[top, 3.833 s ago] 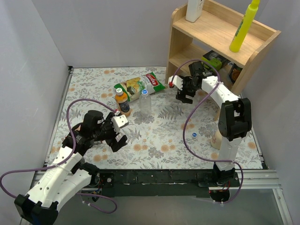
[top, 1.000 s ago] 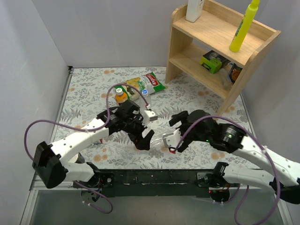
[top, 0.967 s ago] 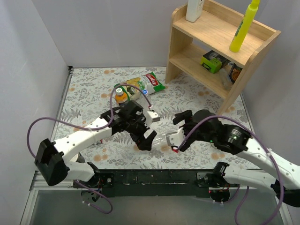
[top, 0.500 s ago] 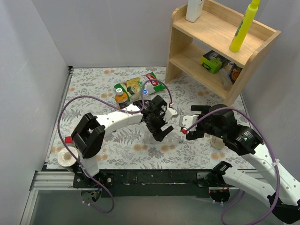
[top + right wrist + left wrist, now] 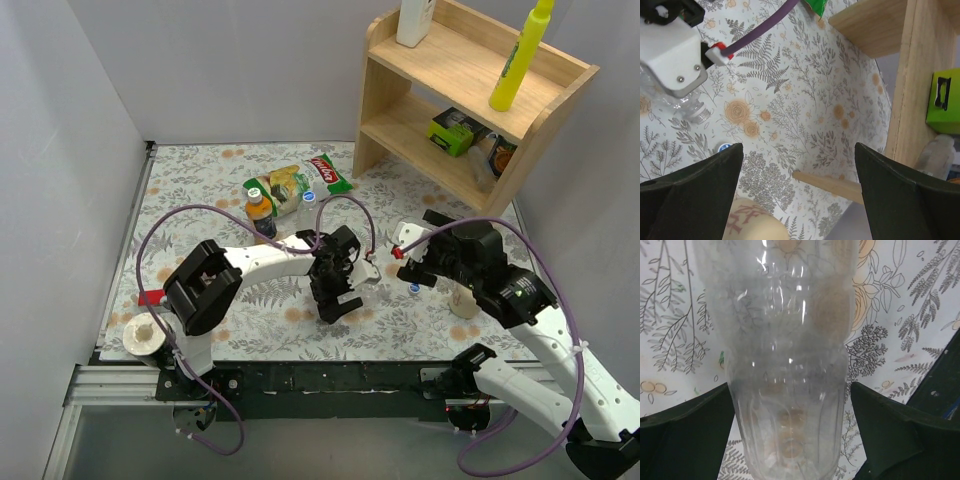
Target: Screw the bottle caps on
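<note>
Bottle (image 5: 790,330) is straddled by left gripper (image 5: 791,387), clamping cannot be told; right gripper (image 5: 799,146) is spread wide beside cap (image 5: 723,148)

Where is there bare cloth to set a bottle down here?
Bare: the back-left corner, left of the orange bottle, and the patch between the snack bag and the shelf. Crowded: the middle, where the left gripper straddles the lying clear bottle, with the right gripper and a blue cap just beside.
</note>
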You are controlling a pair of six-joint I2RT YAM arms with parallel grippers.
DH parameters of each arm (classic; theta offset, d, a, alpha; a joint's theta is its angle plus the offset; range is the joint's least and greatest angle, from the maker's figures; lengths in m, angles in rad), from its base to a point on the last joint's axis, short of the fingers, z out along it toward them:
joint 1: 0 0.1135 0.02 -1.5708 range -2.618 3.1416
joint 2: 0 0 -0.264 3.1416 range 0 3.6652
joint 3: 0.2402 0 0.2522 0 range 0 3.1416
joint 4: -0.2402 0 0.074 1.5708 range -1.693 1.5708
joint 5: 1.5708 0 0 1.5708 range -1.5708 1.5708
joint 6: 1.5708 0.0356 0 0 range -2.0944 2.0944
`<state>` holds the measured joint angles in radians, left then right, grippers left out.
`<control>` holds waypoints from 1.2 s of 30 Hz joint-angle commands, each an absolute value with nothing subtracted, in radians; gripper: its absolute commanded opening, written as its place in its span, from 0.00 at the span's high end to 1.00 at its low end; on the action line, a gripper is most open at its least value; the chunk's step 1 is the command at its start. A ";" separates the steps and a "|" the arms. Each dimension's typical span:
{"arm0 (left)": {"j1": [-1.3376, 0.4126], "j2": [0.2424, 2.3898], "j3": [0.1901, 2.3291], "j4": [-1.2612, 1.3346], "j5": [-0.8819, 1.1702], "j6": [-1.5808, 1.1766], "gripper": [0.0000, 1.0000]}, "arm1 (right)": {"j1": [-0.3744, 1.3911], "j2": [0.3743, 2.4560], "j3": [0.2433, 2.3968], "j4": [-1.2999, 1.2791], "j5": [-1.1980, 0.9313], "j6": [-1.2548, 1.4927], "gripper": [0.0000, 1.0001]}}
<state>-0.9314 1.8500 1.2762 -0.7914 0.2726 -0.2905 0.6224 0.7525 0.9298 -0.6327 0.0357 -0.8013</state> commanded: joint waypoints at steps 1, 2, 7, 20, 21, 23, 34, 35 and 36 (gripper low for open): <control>-0.943 1.890 1.269 -0.727 0.238 -0.290 0.09 | 0.598 0.756 0.933 -0.571 0.063 -0.666 0.03; -0.943 1.916 1.282 -0.726 0.235 -0.305 0.10 | 0.597 0.761 0.931 -0.574 0.052 -0.655 0.04; -0.953 1.974 1.298 -0.732 0.239 -0.363 0.15 | 0.580 0.772 0.934 -0.572 0.031 -0.632 0.04; -0.956 2.029 1.209 -0.899 0.469 -0.298 0.75 | 0.558 0.802 0.953 -0.719 0.008 -0.618 0.11; -0.956 2.028 1.209 -0.903 0.489 -0.302 0.77 | 0.557 0.807 0.950 -0.733 -0.004 -0.609 0.13; -0.951 1.985 1.206 -0.894 0.506 -0.317 0.78 | 0.552 0.814 0.946 -0.750 -0.052 -0.582 0.13; -0.798 1.416 0.970 -0.649 0.647 -0.417 0.89 | 0.476 1.006 1.269 -0.779 -0.533 -0.350 0.18; -0.795 1.317 0.924 -0.570 0.643 -0.445 0.91 | 0.457 1.044 1.308 -0.772 -0.610 -0.318 0.18; -0.784 1.281 0.913 -0.537 0.652 -0.455 0.91 | 0.450 1.064 1.340 -0.761 -0.642 -0.258 0.17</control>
<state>-0.8177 1.5421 0.9752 -0.7406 0.5663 -0.3882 0.4873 1.0084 1.1732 -0.8101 -0.3603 -0.4385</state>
